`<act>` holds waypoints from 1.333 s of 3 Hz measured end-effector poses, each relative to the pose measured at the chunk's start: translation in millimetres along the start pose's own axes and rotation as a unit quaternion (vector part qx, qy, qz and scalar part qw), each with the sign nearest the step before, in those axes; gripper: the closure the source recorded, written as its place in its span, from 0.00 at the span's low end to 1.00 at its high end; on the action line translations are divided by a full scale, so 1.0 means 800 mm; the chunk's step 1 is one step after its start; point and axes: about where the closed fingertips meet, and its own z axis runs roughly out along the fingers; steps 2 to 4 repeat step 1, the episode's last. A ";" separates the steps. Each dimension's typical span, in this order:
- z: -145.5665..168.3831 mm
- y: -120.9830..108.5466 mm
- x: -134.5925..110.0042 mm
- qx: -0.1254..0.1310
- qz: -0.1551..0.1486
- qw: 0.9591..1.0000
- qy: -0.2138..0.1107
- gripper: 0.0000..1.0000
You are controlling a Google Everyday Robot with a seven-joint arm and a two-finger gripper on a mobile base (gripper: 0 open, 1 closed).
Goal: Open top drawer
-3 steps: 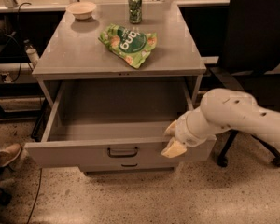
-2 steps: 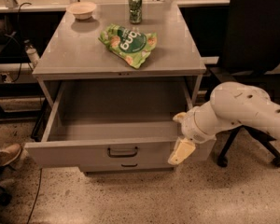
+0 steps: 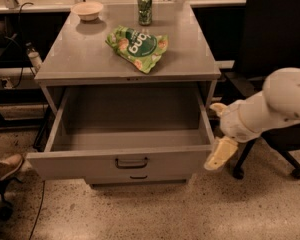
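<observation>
The top drawer of the grey metal cabinet stands pulled far out, and its inside is empty. Its tall flat front carries a dark centre pull. Below it only the small handle of a lower drawer shows. My gripper is just right of the drawer's front right corner, clear of it. It is open and empty, with one cream fingertip low and the other up near the drawer's side wall.
On the cabinet top lie a green snack bag, a green can and a small bowl. A black office chair stands close behind my arm on the right. A shoe and cables are on the floor at left.
My gripper has drawn back to the right, off the drawer's front right corner. The drawer stays open in the same place.
</observation>
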 end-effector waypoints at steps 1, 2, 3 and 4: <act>-0.055 -0.025 0.032 0.026 0.017 1.000 -0.005 0.00; -0.055 -0.025 0.032 0.026 0.017 1.000 -0.005 0.00; -0.055 -0.025 0.032 0.026 0.017 1.000 -0.005 0.00; -0.055 -0.025 0.032 0.026 0.017 1.000 -0.005 0.00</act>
